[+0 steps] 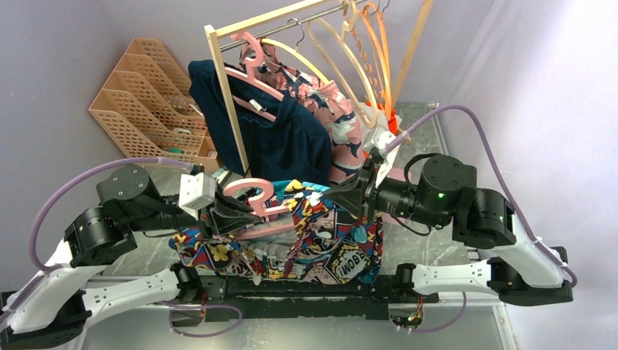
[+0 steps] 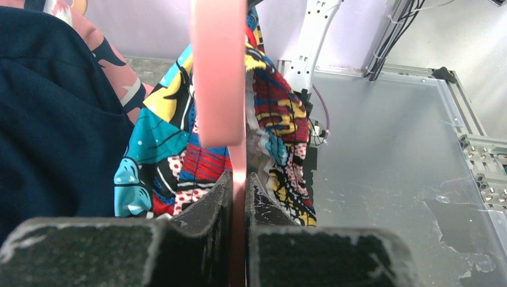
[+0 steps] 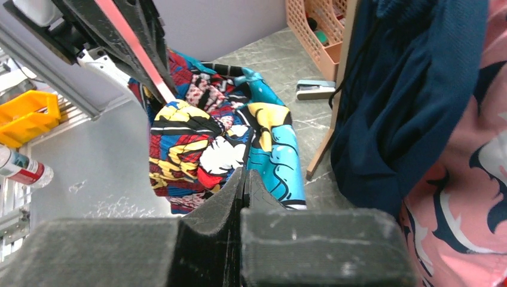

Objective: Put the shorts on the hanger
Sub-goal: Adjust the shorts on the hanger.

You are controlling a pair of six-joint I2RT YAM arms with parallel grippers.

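Observation:
The pale-pink hanger (image 1: 256,195) is held high over the table, in front of the rack. My left gripper (image 1: 244,211) is shut on its thin lower part, which runs between the fingertips in the left wrist view (image 2: 239,176). The hanger's pink hook rises above them. The comic-print shorts (image 1: 321,244) hang with the hanger's right end inside their waist. My right gripper (image 1: 331,193) is shut at the shorts' upper right edge. In the right wrist view (image 3: 244,173) no fabric shows between its jaws, and the shorts (image 3: 203,137) hang just beyond.
A wooden rack (image 1: 226,87) stands behind, carrying a navy garment (image 1: 284,138), a pink patterned garment (image 1: 342,124), cream hangers (image 1: 328,36) and orange hangers (image 1: 379,58). A tan basket organiser (image 1: 146,95) stands at the back left. A stapler (image 3: 315,89) lies by the rack's foot.

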